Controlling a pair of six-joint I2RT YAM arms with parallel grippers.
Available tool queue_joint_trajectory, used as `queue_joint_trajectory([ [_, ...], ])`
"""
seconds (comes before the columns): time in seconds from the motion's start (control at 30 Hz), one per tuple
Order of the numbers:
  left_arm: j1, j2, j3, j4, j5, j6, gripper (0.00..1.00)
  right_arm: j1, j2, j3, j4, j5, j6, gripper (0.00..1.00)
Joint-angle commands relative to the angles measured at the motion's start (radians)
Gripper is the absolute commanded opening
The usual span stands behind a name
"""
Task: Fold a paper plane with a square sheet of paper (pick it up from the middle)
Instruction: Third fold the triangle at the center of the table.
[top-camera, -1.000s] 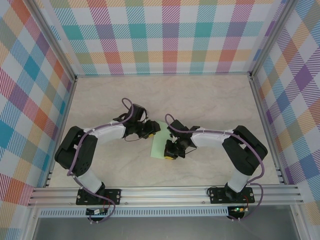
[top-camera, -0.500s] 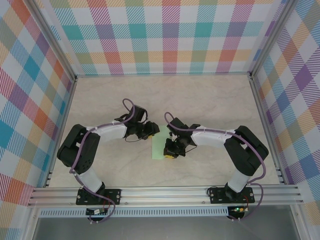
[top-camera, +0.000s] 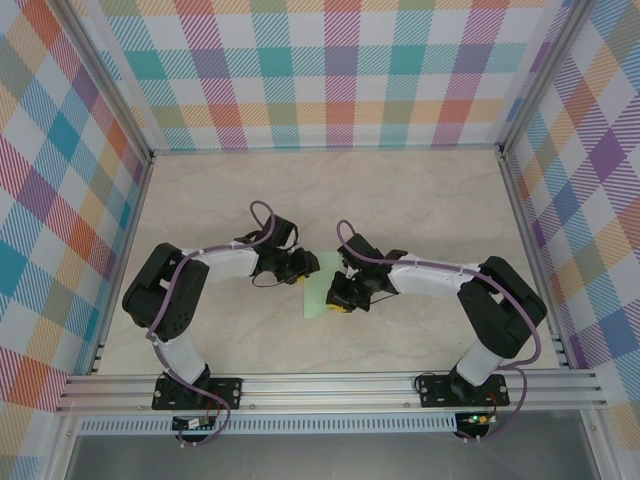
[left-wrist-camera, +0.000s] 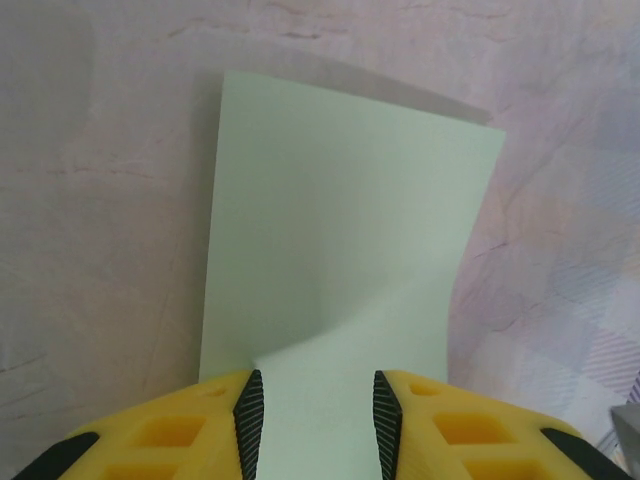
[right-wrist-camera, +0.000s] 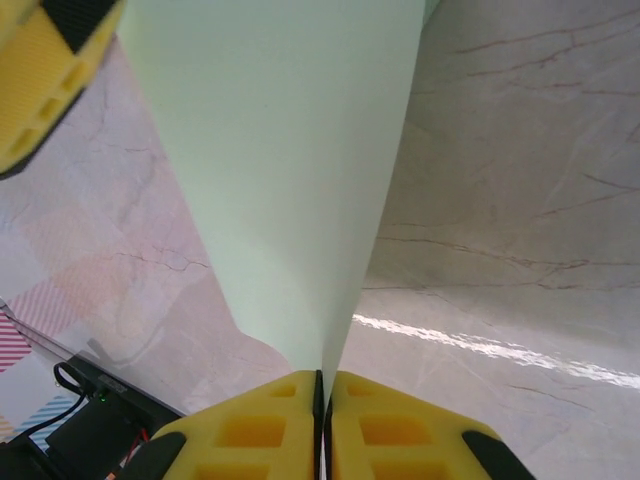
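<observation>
Right gripper has its yellow fingers pressed together on one edge of the square sheet of paper, which fans out pale green ahead of it above the marbled table. Facing it across the sheet, the left gripper stands part open, its black pads apart over the broad face of the same paper; whether they press on it cannot be told. Ahead of the left gripper the rest of the sheet spreads over the table. Beyond both arms, checked walls enclose the table.
</observation>
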Motion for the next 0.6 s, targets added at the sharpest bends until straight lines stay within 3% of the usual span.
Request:
queue_joint_trajectory([
  [0.0,-0.014,0.024,0.02,-0.028,0.007,0.022,0.36,-0.005,-0.007,0.006,0.019,-0.003,0.017,0.1],
  [0.57,-0.016,0.013,0.035,-0.074,-0.015,0.035,0.35,-0.005,0.136,0.118,0.086,0.046,0.011,0.09],
])
